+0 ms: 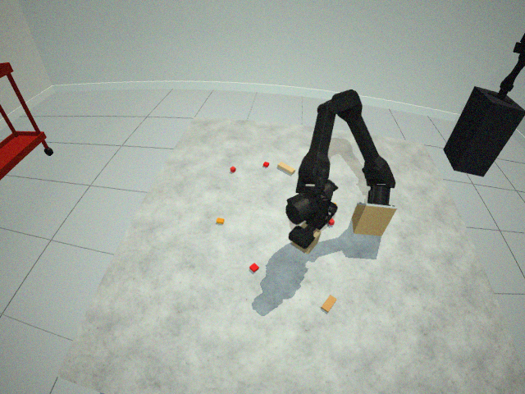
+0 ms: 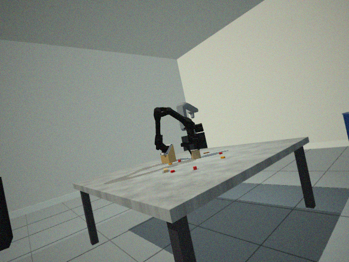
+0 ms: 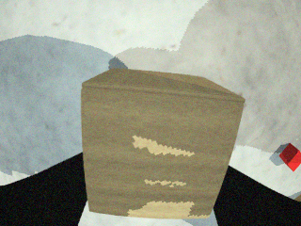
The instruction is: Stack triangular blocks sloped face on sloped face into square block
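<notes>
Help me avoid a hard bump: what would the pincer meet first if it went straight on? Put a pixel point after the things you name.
Likely the table top (image 1: 190, 296) (image 2: 157, 191) (image 3: 71, 19), through the wooden block (image 1: 308, 248) (image 2: 196, 154) (image 3: 160, 118) held in the pincer (image 1: 306, 238) (image 2: 194, 150) (image 3: 153, 162); any gap underneath is unclear.

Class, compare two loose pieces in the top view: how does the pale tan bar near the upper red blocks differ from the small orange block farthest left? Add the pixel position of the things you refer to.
The pale tan bar (image 1: 285, 168) (image 2: 166, 170) is long and narrow; the small orange block (image 1: 220, 221) (image 2: 222, 157) is stubby.
The bar is clearly bigger than the block.
The bar is pale, the block bright orange.
Both lie on the table.
</notes>
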### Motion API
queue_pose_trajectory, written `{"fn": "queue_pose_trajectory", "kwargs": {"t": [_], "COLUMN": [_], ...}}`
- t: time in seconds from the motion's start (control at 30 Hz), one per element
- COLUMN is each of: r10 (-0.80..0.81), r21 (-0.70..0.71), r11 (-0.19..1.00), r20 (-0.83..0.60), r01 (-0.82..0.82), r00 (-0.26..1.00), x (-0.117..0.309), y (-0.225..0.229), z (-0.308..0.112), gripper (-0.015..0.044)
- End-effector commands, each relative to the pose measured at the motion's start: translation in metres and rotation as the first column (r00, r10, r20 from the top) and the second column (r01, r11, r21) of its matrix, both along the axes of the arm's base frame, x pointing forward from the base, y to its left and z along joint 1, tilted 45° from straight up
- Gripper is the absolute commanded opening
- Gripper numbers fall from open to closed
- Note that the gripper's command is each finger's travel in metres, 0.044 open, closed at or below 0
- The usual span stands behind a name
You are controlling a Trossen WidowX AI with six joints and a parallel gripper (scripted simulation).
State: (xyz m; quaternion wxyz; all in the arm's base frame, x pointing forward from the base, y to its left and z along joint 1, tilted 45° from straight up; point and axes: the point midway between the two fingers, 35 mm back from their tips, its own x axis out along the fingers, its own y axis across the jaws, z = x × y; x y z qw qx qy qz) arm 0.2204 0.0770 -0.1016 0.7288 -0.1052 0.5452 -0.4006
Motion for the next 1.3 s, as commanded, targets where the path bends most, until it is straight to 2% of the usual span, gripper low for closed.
{"fn": "queue_pose_trajectory", "kwargs": {"t": [0.0, 0.13, 0.4, 0.67, 1.27], "r10": [0.0, 0.0, 0.0, 0.0, 0.019], "r21": [0.0, 0.0, 0.001, 0.003, 0.019], "r11": [1.0, 1.0, 1.0, 1.0, 1.0], "r20": [0.0, 0.0, 0.0, -0.002, 0.013], "r01": [0.0, 0.0, 0.0, 0.0, -0.019], "r00": [1.0, 1.0, 1.0, 1.0, 1.0], "x": [0.0, 0.0, 0.0, -0.009, -0.005], "y": [0.0, 0.0, 0.002, 0.076, 0.079], "z": [0.0, 0.0, 0.002, 0.076, 0.073], "gripper": [0.0341, 0.044, 0.044, 0.044, 0.044]}}
